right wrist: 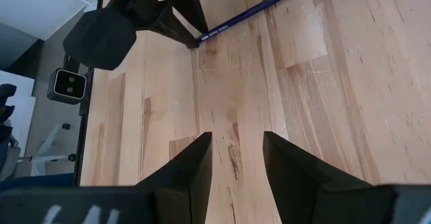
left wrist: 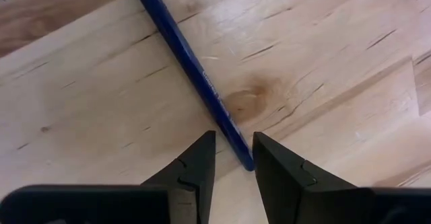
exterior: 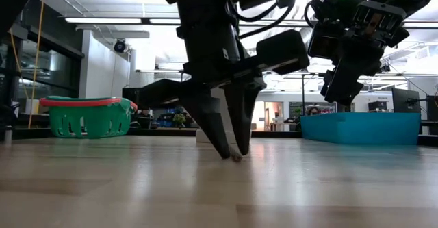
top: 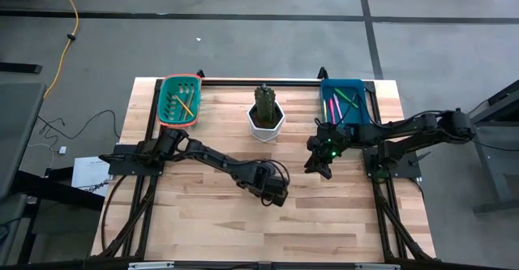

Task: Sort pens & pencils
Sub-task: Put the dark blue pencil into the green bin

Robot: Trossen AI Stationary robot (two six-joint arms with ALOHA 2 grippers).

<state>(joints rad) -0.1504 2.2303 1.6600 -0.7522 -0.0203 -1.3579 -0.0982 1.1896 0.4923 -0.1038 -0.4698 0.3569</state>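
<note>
Overhead, from left to right. A green plastic basket with an orange rim [top: 179, 100] stands at the far left corner of the pale wooden butcher-block desk [top: 203, 221]; several thin orange and yellow pencils [top: 183, 103] lie inside it. The dark left arm reaches from the left edge toward the desk's middle, its left hand [top: 276, 195] lowered to the surface. In the left wrist view, the left hand [left wrist: 232, 158] stands with its two dark fingers parted on either side of the end of a slim dark-blue stick [left wrist: 195, 72] that lies flat on the wood; the fingers flank the tip, and contact cannot be told. The low view shows these fingertips reaching down to the desk surface. At far centre stands a white faceted pot holding a green plant [top: 265, 113]. Right of it, the right hand [top: 322, 166] hangs above the desk, released and holding nothing, fingers apart in its own wrist view [right wrist: 236, 158]. At the far right corner sits a blue plastic bin [top: 347, 101] containing thin pink and green pens [top: 336, 106].
</note>
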